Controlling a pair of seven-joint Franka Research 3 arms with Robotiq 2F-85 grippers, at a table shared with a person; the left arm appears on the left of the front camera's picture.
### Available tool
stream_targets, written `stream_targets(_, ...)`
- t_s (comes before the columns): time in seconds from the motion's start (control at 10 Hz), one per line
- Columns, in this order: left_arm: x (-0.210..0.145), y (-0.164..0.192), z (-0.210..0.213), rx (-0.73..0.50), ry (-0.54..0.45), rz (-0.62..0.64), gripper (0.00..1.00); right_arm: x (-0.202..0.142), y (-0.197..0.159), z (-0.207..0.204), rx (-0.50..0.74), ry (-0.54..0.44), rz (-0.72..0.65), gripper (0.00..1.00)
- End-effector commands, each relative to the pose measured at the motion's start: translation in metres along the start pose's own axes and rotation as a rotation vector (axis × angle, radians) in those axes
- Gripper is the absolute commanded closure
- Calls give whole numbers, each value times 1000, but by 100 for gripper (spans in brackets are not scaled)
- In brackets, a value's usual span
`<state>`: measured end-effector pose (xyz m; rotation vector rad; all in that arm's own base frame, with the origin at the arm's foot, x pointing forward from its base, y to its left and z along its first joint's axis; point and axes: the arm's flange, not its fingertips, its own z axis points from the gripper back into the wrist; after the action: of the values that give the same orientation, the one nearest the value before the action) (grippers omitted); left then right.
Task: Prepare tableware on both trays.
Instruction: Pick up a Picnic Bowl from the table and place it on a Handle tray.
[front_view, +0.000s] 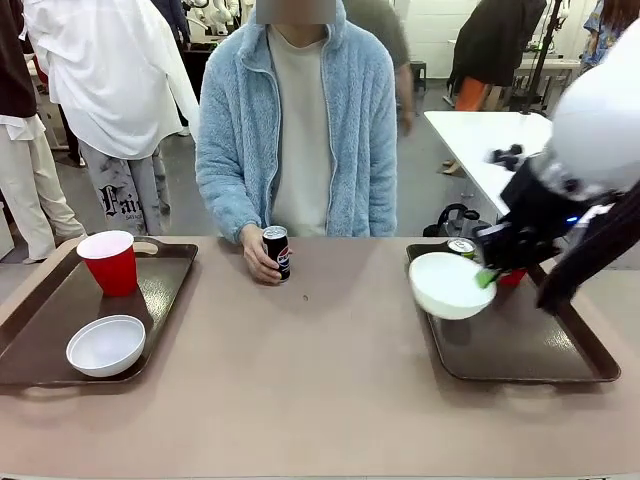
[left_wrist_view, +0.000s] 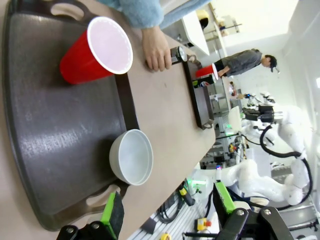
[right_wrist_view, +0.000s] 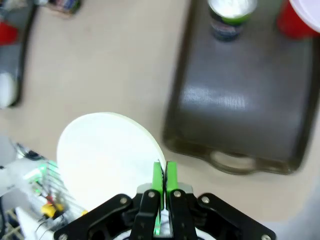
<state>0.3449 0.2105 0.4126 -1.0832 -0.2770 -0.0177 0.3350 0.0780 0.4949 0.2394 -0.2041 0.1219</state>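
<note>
Right gripper (front_view: 487, 276) clenched on rim of white bowl (front_view: 447, 285), held over near-left of right tray (front_view: 560, 362), left gripper (left_wrist_view: 167, 210) open off near side of left tray (left_wrist_view: 45, 140), person's hand (front_view: 258, 257) holding soda can (front_view: 277, 251) at far middle

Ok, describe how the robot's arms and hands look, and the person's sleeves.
The right arm has a smooth white rounded shell ending in a black wrist. The right hand is black, with bolted knuckles and two slim green-padded fingers. The left hand matches it: a black body, green pads. The person's sleeve is fluffy light blue fleece, with a zip front over a white top.
</note>
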Motion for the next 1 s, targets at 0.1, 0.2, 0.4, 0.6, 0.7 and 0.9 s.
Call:
stream_targets(0.1,-1,-2,1,-16,-11,-17,5,-25,-71,-9,-95,-4,-58,100)
stream_targets(0.2,-1,-2,1,-16,-11,-17,5,-24,-86,-8,-117,3,-77,100)
stream_targets(0.4,-1,-2,1,-16,-11,-17,5,-23,-97,-26,-140,14,-95,100)
stream_targets(0.6,-1,-2,1,-16,-11,-17,5,-30,-96,-70,-134,37,-99,100)
stream_targets(0.7,-1,-2,1,-16,-11,-17,5,-33,-98,-88,-163,26,-91,100)
stream_targets(0.9,-1,-2,1,-16,-11,-17,5,-31,-103,-118,-194,-54,-84,100)
